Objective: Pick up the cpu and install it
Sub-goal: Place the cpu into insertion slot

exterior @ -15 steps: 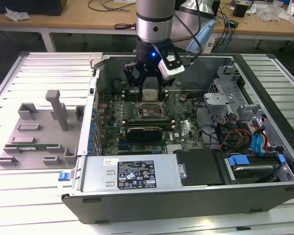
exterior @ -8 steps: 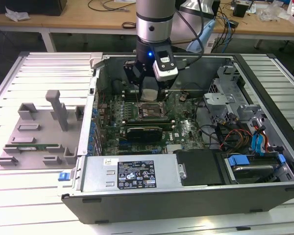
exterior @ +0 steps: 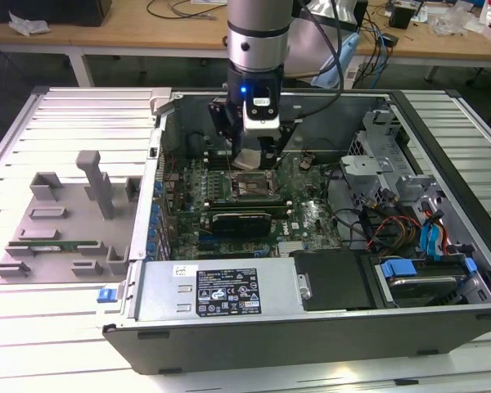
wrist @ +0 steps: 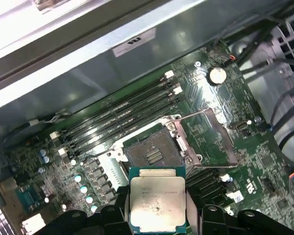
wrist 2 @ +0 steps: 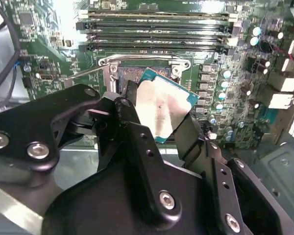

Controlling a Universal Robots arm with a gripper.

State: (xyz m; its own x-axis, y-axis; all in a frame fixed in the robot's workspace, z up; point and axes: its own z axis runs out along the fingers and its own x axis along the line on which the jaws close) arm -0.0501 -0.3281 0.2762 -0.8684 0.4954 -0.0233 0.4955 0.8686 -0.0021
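Over a slatted white table (exterior: 65,123), the exterior view shows an open computer case (exterior: 311,332) lying on its side, with the arm coming down into it from above. The gripper (exterior: 256,157) hangs low over the green motherboard (exterior: 311,217). It carries a pale square, the cpu (exterior: 250,159), which seems to sit just above the socket (exterior: 252,187). Whether the two touch is hard to tell from this angle. To the exterior view's left of the case, a grey tray (exterior: 41,233) rests on the table.

In the second wrist view, the gripper (wrist 2: 159,115) is clamped on the cpu (wrist 2: 162,108). Black fingers (wrist 2: 186,132) press against two opposite edges of the chip. The cpu is tilted, with its silvery top plate and thin teal rim facing the camera. Beyond it lies the socket (wrist 2: 137,73) in its metal frame, and past that run the long memory slots (wrist 2: 157,29).

In the first wrist view, the cpu (wrist: 157,198) sits flat between the fingers (wrist: 193,208), metal plate up, held by the gripper (wrist: 157,211). The chip is clear of the socket (wrist: 152,154) and near the socket's closest edge. The socket is uncovered, showing its contact field, and its load plate (wrist: 208,137) is swung open to one side. The memory slots (wrist: 122,117) run along the far side of the socket, and a coin battery (wrist: 216,75) sits further off on the board.
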